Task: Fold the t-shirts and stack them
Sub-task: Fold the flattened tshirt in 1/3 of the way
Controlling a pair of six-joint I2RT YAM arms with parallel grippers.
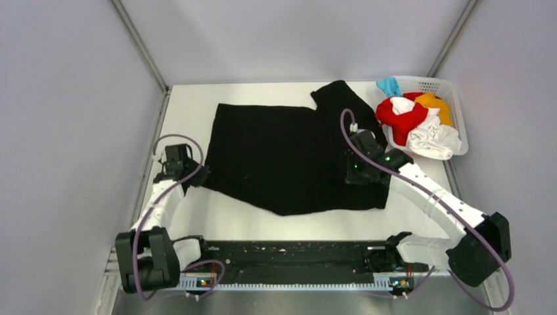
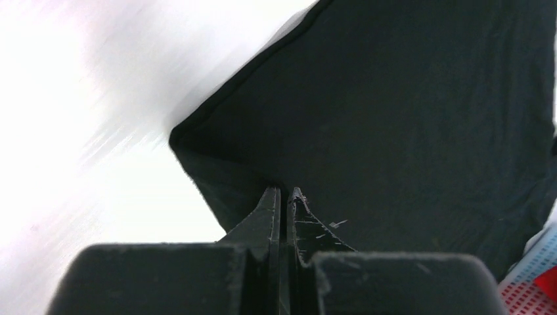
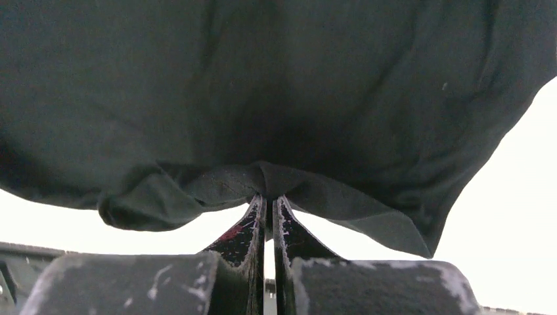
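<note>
Both shut, left fingers [image 2: 265, 220], right fingers [image 3: 244, 233], seemingly pinching black t-shirt [image 1: 282, 157]

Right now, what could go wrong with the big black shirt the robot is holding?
The left fingers and right fingers each pinch only a small bit of the black t-shirt near its edge, so the cloth might slip out when pulled. The shirt lies crooked, so a fold could come out lopsided. Its far sleeve sits close beside the basket, which might get snagged.
</note>
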